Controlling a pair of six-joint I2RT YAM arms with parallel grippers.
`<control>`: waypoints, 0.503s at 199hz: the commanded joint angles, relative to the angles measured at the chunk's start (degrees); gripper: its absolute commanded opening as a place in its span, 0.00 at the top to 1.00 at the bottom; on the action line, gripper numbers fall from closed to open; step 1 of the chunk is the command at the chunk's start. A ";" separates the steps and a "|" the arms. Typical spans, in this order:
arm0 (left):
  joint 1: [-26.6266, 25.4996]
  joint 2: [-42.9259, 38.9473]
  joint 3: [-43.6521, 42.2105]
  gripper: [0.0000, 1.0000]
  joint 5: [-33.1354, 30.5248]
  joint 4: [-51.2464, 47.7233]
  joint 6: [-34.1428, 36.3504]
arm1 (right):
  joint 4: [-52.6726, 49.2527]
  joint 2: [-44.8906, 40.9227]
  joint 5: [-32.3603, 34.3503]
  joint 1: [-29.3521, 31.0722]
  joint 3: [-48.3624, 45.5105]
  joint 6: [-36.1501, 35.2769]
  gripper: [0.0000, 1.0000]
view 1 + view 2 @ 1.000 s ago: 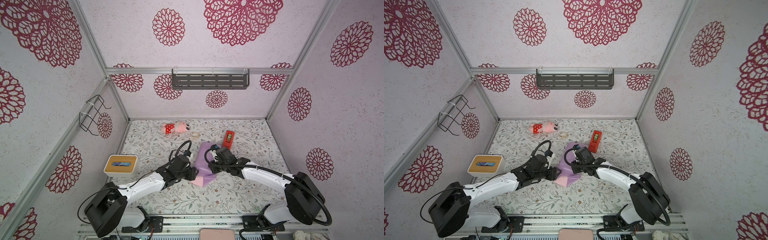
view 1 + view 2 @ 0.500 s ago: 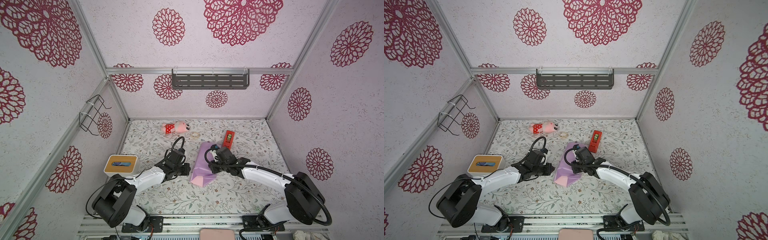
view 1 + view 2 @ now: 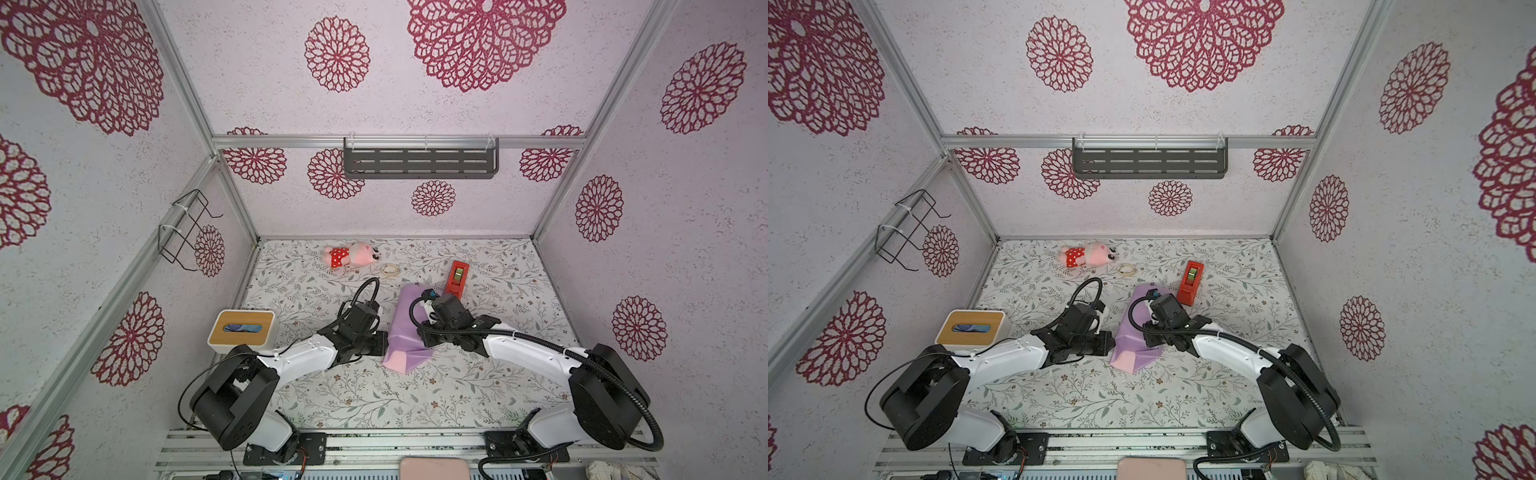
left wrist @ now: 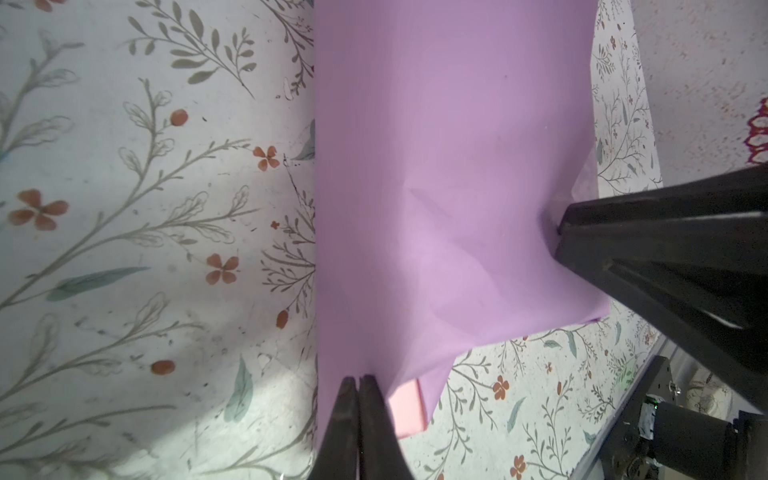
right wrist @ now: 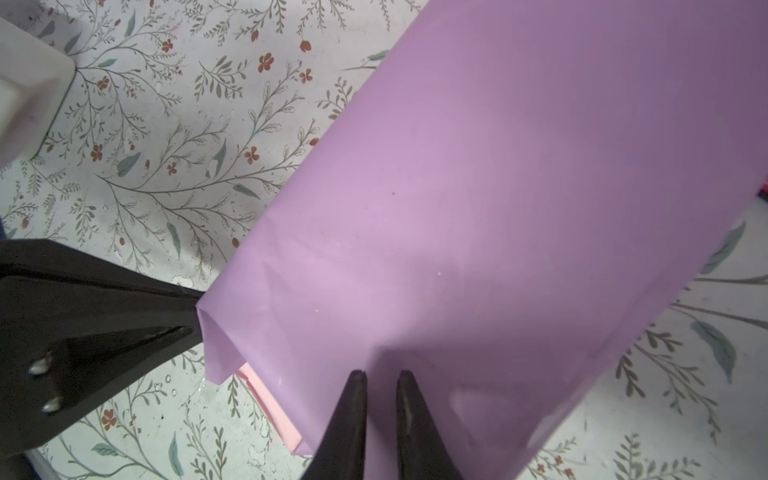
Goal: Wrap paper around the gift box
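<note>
Mid-table: the paper (image 3: 405, 328) folded into a long, boxy bundle between my two grippers.

Thin smooth sheet, lilac face out, softly creased, the pale pink gift box inside peeking at the near end. It lies on the floral table (image 3: 415, 399), near the red tape dispenser (image 3: 458, 277). Left gripper (image 4: 357, 380): black tapered fingers (image 4: 345, 415) pressed together, tips touching the bundle's side fold. Right gripper (image 5: 380, 374): fingers (image 5: 349, 415) a narrow slit apart, tips on the lilac top, paper puckering round them.
</note>
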 commanded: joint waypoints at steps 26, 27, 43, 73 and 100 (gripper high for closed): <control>-0.61 0.40 2.47 0.94 -1.00 0.94 0.19 | -0.81 1.06 -1.60 -0.05 -1.24 1.07 0.83; -0.61 0.40 2.49 0.94 -1.04 0.91 0.25 | -0.82 1.07 -1.60 -0.05 -1.31 1.12 0.83; -0.61 0.47 2.97 0.94 -0.90 0.32 0.88 | -0.66 1.17 -1.70 -0.05 -1.32 1.08 0.83; -0.96 0.85 3.57 0.93 -0.30 -0.85 2.26 | -0.56 1.20 -1.83 -0.05 -1.45 1.25 0.84; -1.32 0.24 2.88 0.91 -0.39 -1.62 3.15 | -0.83 1.09 -1.75 -0.05 -1.38 1.25 0.84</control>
